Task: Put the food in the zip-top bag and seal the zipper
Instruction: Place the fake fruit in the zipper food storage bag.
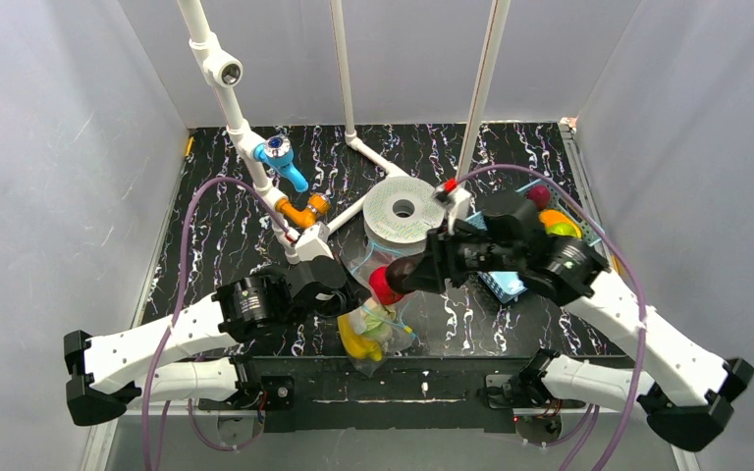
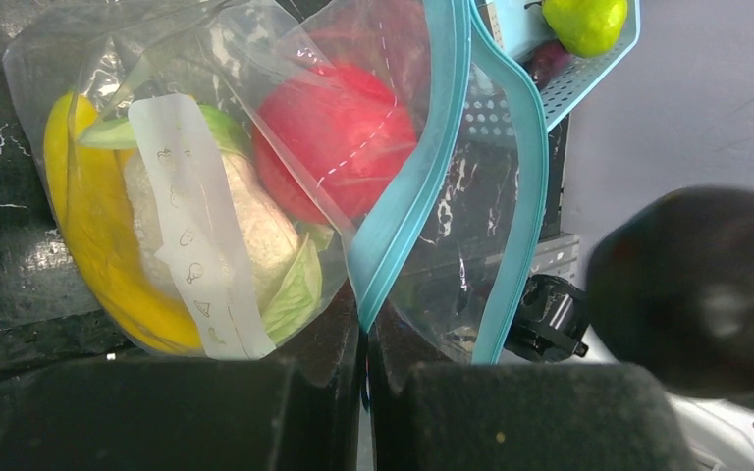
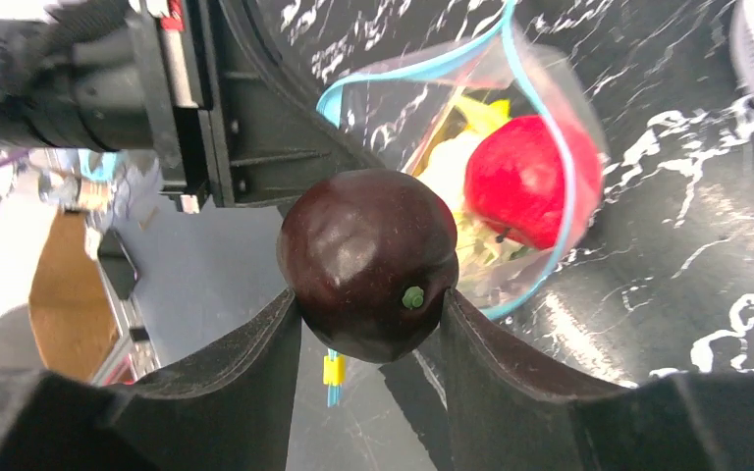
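Nearest the arm bases, the zip-top bag (image 1: 393,339) lies on the black marbled desk (image 1: 216,235), with its closed end toward the near edge. Inside it, a yellow banana (image 1: 356,343) sits at the near end. A white cauliflower (image 2: 255,231) with green leaves lies beside the banana, and a red apple (image 1: 383,287) is closest to the mouth. The left end effector (image 2: 363,339) is clenched on the teal zipper (image 2: 432,167) at one side of the mouth. The two teal strips stand apart, so the mouth gapes open. Just past the opening, the right end effector (image 3: 371,299) grasps a dark purple plum (image 3: 368,260) between its two fingers; the plum is close to the mouth and not inside the bag. Farther right, a light-blue mesh basket (image 1: 506,285) holds a green pear (image 2: 584,22) and a few other fruits partly hidden by the right arm. Behind the bag stands a white roll (image 1: 403,211). Beyond it, white pipes (image 1: 226,108) with blue and orange fittings rise from the desk.
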You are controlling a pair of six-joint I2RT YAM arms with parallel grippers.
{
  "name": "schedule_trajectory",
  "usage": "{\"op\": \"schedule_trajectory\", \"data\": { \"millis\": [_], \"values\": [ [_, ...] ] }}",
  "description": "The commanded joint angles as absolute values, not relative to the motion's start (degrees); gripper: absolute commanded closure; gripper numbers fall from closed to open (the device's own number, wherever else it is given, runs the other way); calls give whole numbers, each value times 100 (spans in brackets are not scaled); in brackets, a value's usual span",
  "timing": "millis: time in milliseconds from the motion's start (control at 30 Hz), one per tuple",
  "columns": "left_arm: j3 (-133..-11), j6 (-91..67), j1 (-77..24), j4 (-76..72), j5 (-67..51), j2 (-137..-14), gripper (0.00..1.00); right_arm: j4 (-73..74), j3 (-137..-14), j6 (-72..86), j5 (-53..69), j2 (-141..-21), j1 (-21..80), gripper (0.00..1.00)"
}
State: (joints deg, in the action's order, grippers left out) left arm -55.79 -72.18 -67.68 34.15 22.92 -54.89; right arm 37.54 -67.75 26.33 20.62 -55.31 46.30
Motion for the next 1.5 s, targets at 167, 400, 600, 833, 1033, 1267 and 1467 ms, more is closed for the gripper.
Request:
{"op": "schedule_trajectory", "data": {
  "millis": [167, 400, 600, 833, 1033, 1267, 1467],
  "values": [
    [-5819, -7207, -6752, 3640, 2361, -5227, 100, 3509, -7216, 2674, 1243, -6491, 5312, 80],
    [-5901, -7136, -6749, 3540, 2122, -5376, 100, 3490, -7506, 2606, 1201, -7012, 5425, 61],
    [-5951, -7093, -6742, 3533, 2061, -5394, 100, 3480, -7674, 2606, 1033, -7229, 5475, 35],
    [-5829, -7152, -6747, 3542, 2148, -5239, 100, 3542, -7736, 2566, 884, -7269, 5493, 19],
    [-5800, -7172, -6746, 3649, 2324, -5065, 100, 3555, -7733, 2563, 763, -7124, 5512, 19],
    [-5697, -7207, -6748, 3704, 2432, -4956, 100, 3635, -7736, 2542, 402, -6728, 5511, 26],
    [-5593, -7248, -6746, 3739, 2483, -4866, 100, 3627, -7940, 2446, 61, -6119, 5511, 26]
  ]
}}
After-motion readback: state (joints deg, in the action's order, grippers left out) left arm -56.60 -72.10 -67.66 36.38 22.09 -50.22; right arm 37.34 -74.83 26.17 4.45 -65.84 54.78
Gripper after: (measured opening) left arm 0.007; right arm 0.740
